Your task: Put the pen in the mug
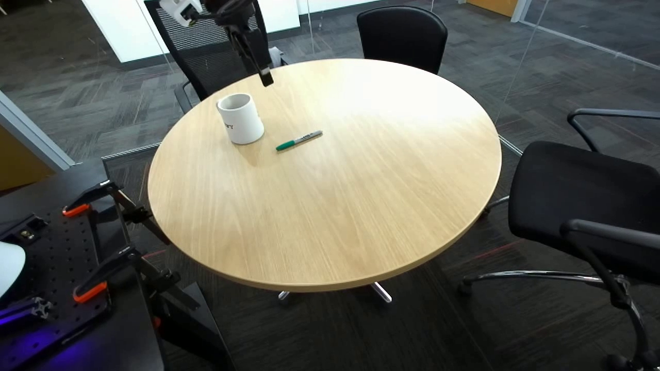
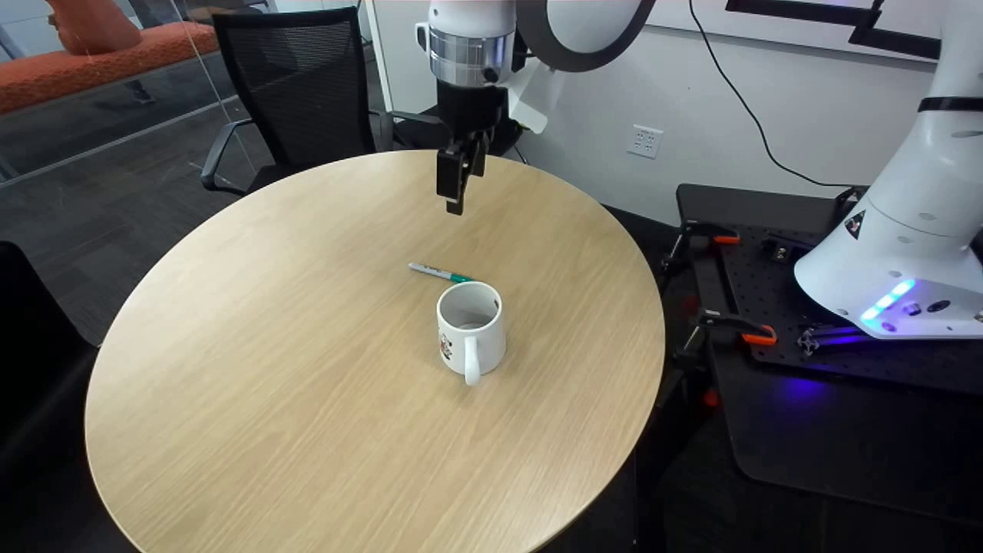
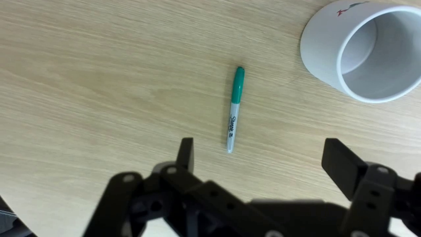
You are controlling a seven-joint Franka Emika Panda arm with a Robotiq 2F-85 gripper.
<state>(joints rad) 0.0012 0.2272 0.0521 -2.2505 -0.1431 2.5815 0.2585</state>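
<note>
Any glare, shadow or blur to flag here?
In an exterior view, glare washes out part of the table, clear of the pen and mug; in both exterior views, a violet glow tints the black stand; in the wrist view, a faint shadow lies left of the pen, its lettering readable, and the jaws seem softer than the pen.

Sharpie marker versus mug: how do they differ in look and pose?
The Sharpie marker lies flat; the mug stands upright. The marker is slim, grey and green; the mug is wide and mainly white. Both bear printing and rest on the round table.
</note>
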